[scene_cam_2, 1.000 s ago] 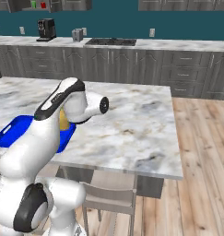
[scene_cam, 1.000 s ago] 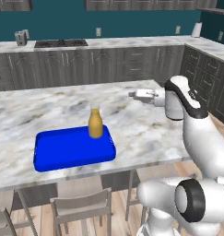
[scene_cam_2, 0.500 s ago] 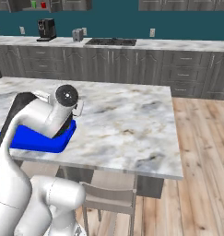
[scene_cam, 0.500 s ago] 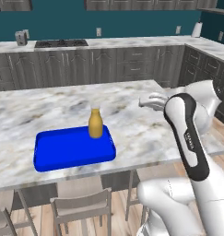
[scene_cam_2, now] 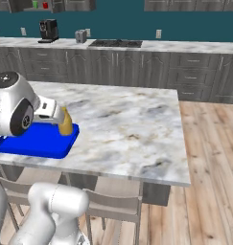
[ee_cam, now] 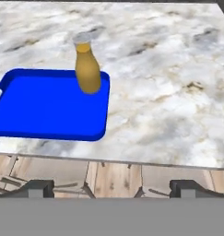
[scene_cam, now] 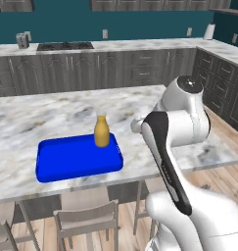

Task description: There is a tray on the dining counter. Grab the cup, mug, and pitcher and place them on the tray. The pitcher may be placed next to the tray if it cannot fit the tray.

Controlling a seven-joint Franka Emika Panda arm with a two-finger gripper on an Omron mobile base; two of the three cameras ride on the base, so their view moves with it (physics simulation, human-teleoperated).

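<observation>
One of the three vessels is accounted for: the pitcher [scene_cam: 101,131] stands upright inside the tray [scene_cam: 66,164], at its far corner nearest the arm, on the dining counter [scene_cam: 52,115]. We cannot place the cup or the mug from these views.

The gripper [ee_cam: 111,188] is held back over the counter's near edge, looking down across the tray. Its jaws are spread fully and hold nothing; both fingertips [ee_cam: 37,188] sit well apart with only floor and counter edge between them.

We judge the pitcher to be rigid and smooth-walled, likely slippery under a light pinch. Its rounded body and narrower neck make it top-tall and liable to tip if nudged. Should it need moving, we would take hold across the widest part of the body, jaws level, not at the neck.

We judge the cup and mug to be light, stiff and easily toppled. A grip across the wall just below the rim would suit each. The tapered cup may slide downward between the fingers, so a lower hold is safer.

The tray floor beside the pitcher lies bare for them.
</observation>
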